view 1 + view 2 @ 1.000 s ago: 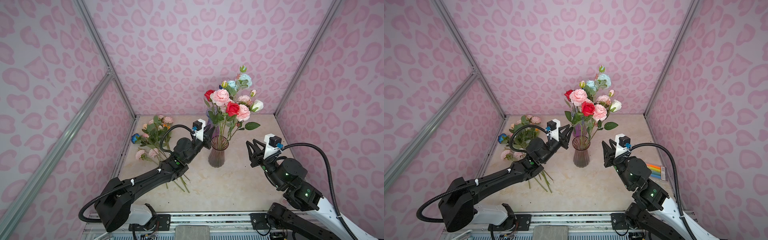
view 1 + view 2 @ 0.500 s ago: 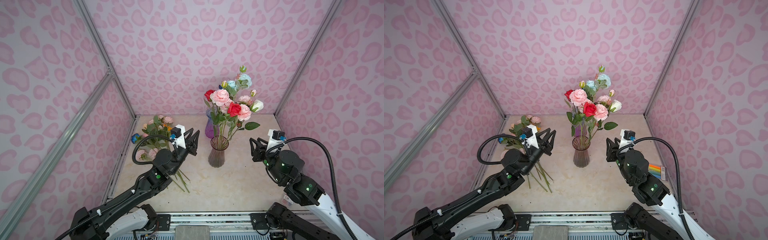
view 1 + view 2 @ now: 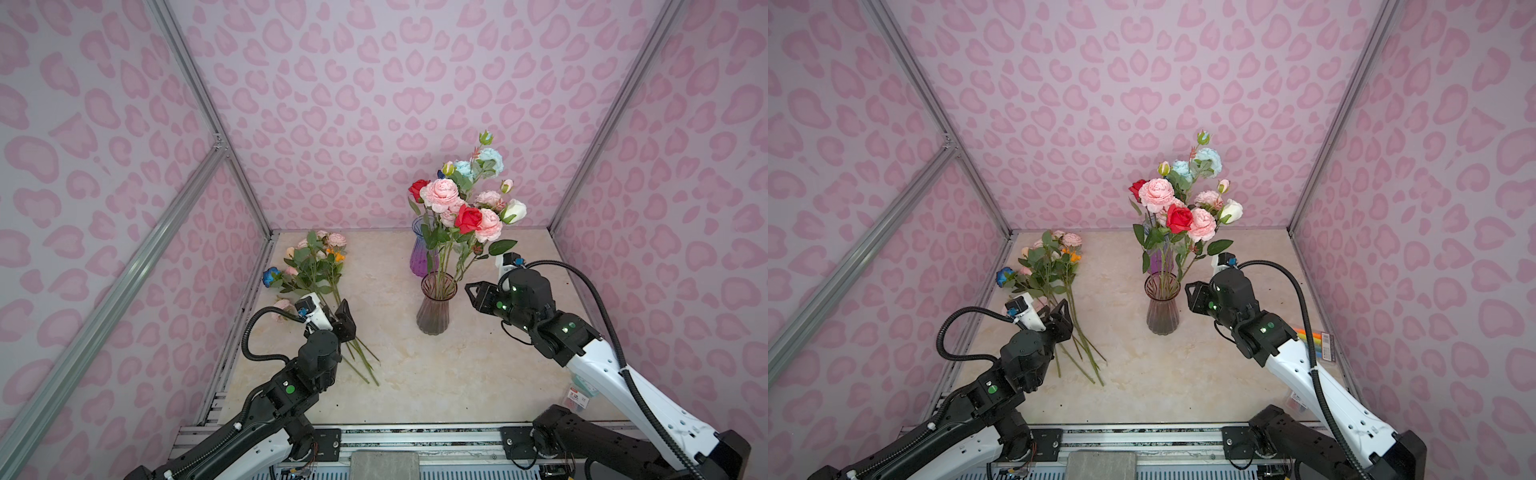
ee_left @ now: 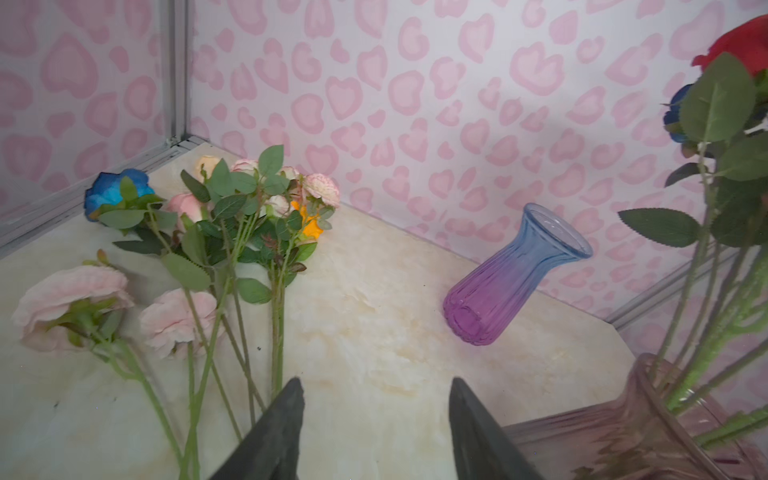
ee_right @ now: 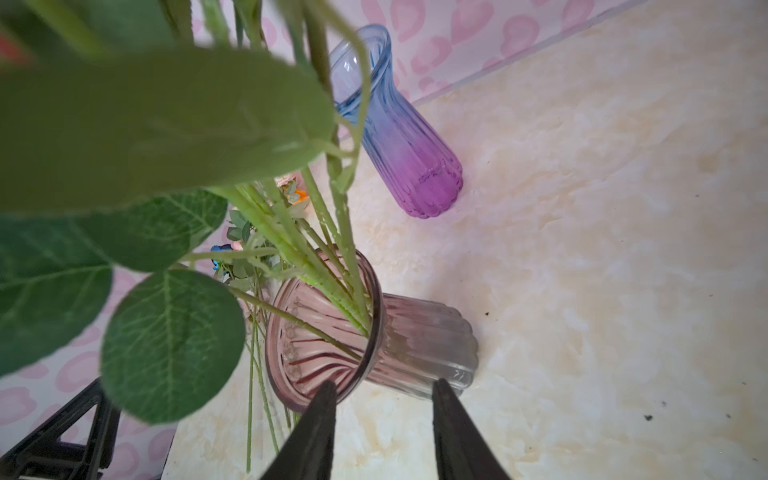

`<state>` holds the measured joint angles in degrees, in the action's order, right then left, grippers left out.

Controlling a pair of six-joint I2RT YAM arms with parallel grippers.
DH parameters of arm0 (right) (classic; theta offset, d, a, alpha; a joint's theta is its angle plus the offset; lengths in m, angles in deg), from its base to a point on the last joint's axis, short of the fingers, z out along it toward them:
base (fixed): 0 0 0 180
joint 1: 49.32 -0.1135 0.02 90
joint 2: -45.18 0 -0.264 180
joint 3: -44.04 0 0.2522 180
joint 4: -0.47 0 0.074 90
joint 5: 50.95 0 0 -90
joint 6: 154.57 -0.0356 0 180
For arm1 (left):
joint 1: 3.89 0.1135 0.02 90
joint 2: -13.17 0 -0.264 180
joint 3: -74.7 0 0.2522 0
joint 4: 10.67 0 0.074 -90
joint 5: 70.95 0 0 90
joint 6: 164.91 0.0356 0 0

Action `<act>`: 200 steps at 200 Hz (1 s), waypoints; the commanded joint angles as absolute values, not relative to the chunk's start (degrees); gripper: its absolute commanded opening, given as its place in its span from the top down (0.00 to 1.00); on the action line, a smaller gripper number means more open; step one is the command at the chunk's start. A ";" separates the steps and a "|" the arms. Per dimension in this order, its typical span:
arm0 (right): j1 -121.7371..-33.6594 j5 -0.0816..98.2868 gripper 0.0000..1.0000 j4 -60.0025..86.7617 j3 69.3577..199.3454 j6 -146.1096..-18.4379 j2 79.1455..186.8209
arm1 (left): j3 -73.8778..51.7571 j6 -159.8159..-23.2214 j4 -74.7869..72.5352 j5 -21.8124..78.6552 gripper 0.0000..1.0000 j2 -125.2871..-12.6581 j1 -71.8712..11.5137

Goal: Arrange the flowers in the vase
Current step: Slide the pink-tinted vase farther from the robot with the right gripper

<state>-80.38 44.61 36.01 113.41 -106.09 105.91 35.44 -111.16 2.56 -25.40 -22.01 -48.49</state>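
Flowers (image 3: 316, 266) lying tangled — left gripper (image 4: 374, 382) hovering spread, empty; right gripper (image 5: 382, 381) hanging spread beside vase (image 3: 433, 309) — crossed stems risking extras getting dragged along.

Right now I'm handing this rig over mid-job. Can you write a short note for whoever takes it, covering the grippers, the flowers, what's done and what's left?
Left gripper: open, empty, over the stems of the loose flowers lying on the left of the table.
Right gripper: open, empty, close beside the smoky vase.
Done: the arranged flowers, with pink, red, pale blue and cream heads, stand in the smoky vase.
Left: the loose flowers (blue, pink, orange) go in next. The purple-blue vase behind is empty.
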 commanded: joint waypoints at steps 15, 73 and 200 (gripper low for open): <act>-80.41 48.06 0.62 38.96 116.34 -108.92 110.70 | 36.84 -115.87 10.45 -30.66 0.33 -16.91 -47.46; -80.39 47.48 0.67 41.45 118.59 -108.90 115.02 | 39.87 -117.29 12.01 -29.36 0.33 -10.99 -46.97; -80.43 46.67 0.72 42.84 122.05 -106.31 122.56 | 40.89 -116.77 13.24 -28.67 0.33 -9.48 -46.87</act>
